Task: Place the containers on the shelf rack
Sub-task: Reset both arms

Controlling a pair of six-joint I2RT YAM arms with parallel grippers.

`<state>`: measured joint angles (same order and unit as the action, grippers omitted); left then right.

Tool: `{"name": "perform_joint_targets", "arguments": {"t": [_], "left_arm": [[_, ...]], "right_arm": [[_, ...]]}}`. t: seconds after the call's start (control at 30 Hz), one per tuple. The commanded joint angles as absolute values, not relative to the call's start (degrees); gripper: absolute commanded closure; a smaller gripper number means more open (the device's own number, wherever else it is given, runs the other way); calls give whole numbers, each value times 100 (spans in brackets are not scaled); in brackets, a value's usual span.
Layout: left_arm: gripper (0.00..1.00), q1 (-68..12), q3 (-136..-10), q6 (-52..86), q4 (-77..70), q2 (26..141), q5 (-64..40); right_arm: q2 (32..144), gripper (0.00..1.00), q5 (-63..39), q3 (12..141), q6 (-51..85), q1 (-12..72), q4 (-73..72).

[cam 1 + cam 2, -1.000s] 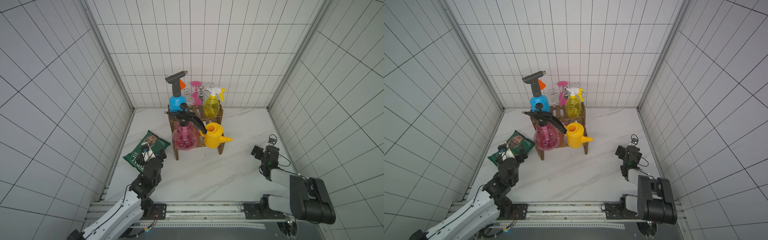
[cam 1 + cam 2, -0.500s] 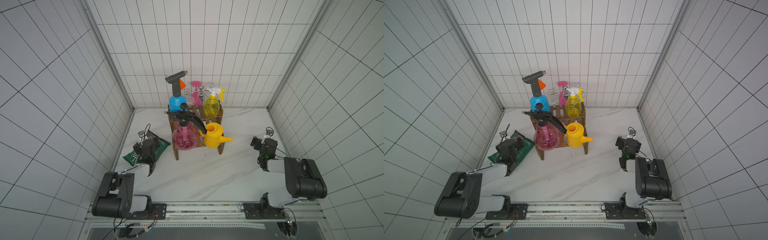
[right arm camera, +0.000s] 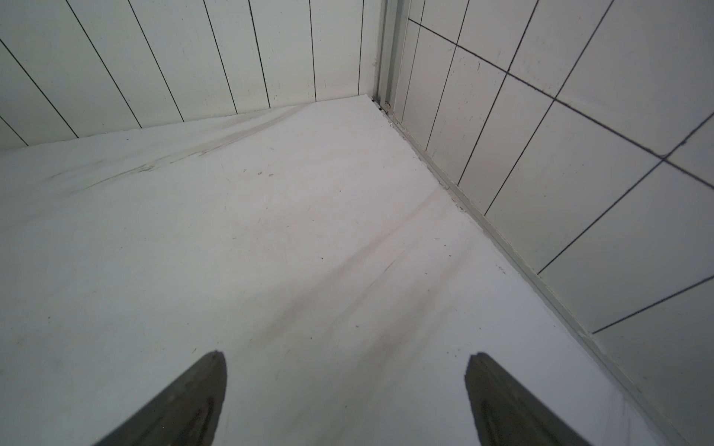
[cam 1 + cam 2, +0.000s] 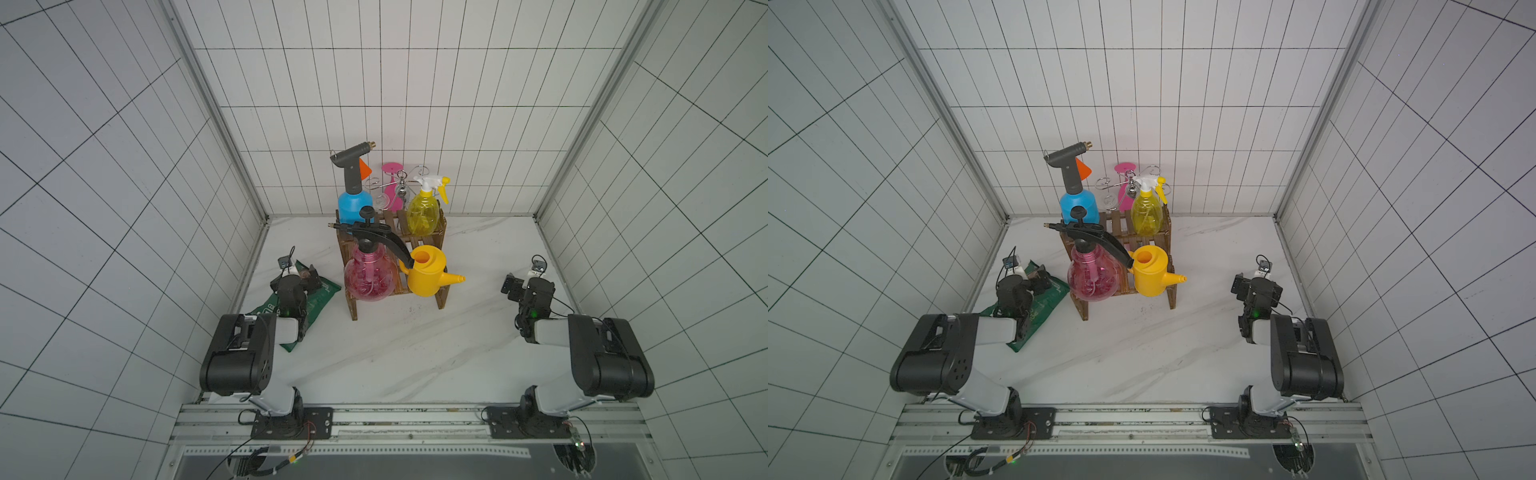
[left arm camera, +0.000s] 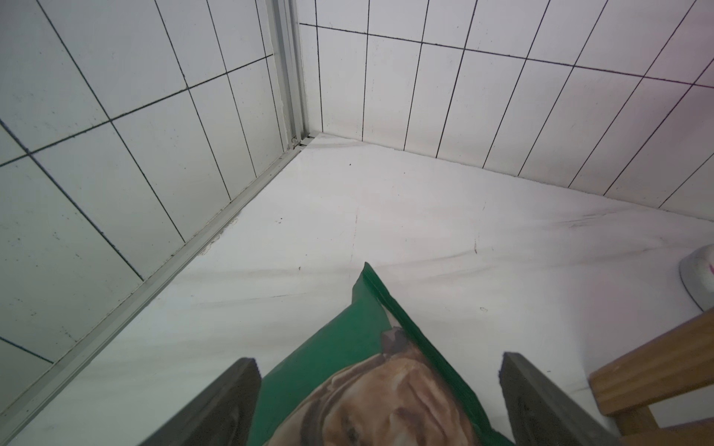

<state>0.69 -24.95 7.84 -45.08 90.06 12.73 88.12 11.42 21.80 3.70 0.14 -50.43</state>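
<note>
In both top views the brown slatted shelf rack (image 4: 420,240) (image 4: 1128,226) stands at the back middle with the containers on it. The blue sprayer (image 4: 353,206) (image 4: 1077,204) and the yellow trigger bottle (image 4: 424,212) (image 4: 1146,215) are on its upper tier. The pink round sprayer (image 4: 370,279) (image 4: 1094,280) and the yellow watering can (image 4: 426,277) (image 4: 1152,277) are on its lower tier. My left gripper (image 4: 300,275) (image 5: 378,361) hangs open low over a green chip bag, left of the rack. My right gripper (image 4: 525,283) (image 3: 347,355) is open over bare table, right of the rack.
The green chip bag (image 4: 321,297) (image 5: 347,347) lies flat under my left gripper. A chrome wire stand (image 4: 401,188) with a pink piece (image 4: 392,172) stands behind the rack. A corner of the rack (image 5: 657,370) is close beside my left fingers. Tiled walls enclose three sides.
Both arms have reached forward, away from their bases. The left gripper moved out over the chip bag, the right one slightly farther forward. Both stayed open; the containers did not move.
</note>
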Motion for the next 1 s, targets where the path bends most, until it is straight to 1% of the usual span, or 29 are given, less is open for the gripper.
{"name": "perform_joint_targets", "arguments": {"t": [0.0,0.1,0.17,0.33,0.5,0.97], "left_arm": [[2,-10,-2600,667,-4331,8927,1363],[2,7,-2610,677,-4313,8921,1336],[2,4,-2611,679,-4315,8921,1329],[2,9,-2611,672,-4315,8921,1330],[2,5,-2612,675,-4320,8921,1329],[2,9,-2610,677,-4314,8921,1332]], "right_arm": [[8617,1,1051,1591,233,86,-5940],[8749,1,701,1051,47,96,-7204],[8824,1,712,965,34,105,-7455],[8834,1,804,963,72,112,-7489],[8878,1,1241,908,267,111,-7630],[8948,1,1236,827,190,159,-7868]]}}
